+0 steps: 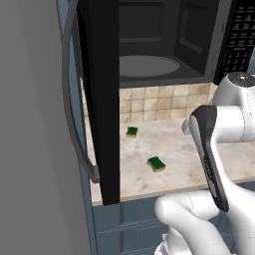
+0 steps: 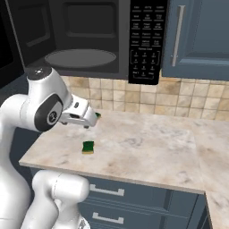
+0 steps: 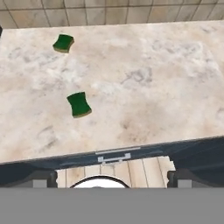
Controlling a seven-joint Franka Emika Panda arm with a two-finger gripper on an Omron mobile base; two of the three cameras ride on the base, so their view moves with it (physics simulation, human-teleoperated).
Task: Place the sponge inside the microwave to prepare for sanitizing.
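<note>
- Microwave (image 1: 149, 45) door open; done
- Sponge (image 1: 156, 164) lies on the counter (image 1: 189, 164), untouched, smaller sponge (image 1: 131, 132) behind it
- Gripper (image 3: 112, 178) jaws wide apart, empty, well above; grasp and placing remain

Microwave (image 1: 164, 45) top cut off, small sponge (image 2: 97, 115) mostly behind arm

Two sponges (image 3: 79, 104) (image 3: 64, 43), one microwave (image 2: 89, 40)
</note>
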